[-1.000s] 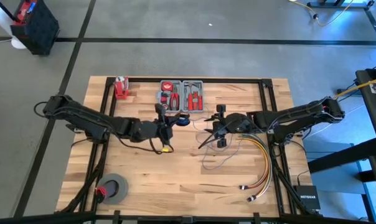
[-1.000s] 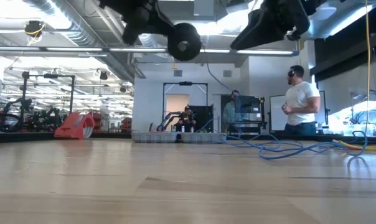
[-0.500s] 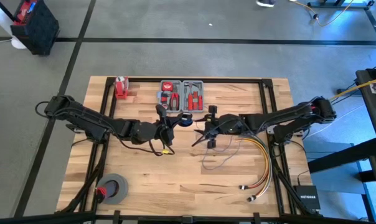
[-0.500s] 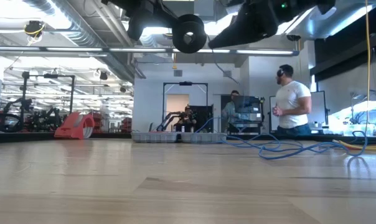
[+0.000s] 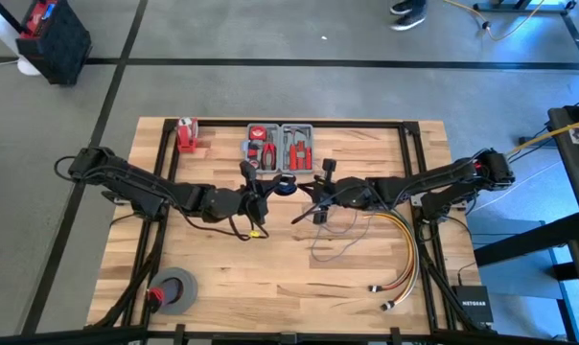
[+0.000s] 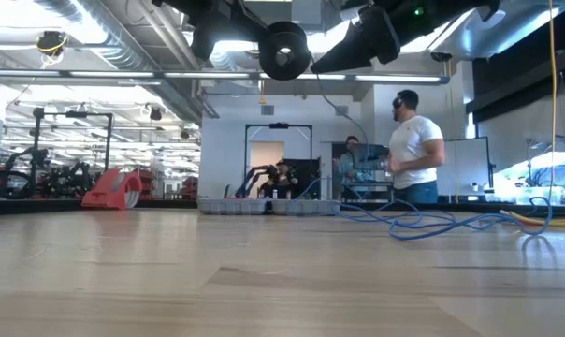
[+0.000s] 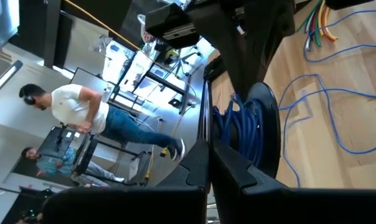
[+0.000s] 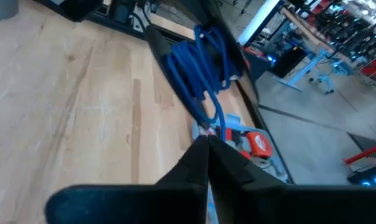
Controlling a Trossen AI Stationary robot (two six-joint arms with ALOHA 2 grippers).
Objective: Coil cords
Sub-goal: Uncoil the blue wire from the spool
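I am holding both arms near the table's middle, raised above the surface. The left gripper (image 5: 259,187) is carrying the spool (image 7: 253,134), and the cords (image 8: 197,62) are partly wound on it as a blue bundle, the rest trailing loose over the table (image 5: 222,259) beside the yellow-red cable bundle (image 5: 400,254). The right gripper (image 5: 313,201) is pinching the cord just off the spool, fingers closed on it; the left's fingers I cannot tell (they are hidden behind the spool). To wind well, I judge I should be keeping the strand taut and feeding it squarely onto the spool. Compared with a second ago, the right gripper has moved closer to the left.
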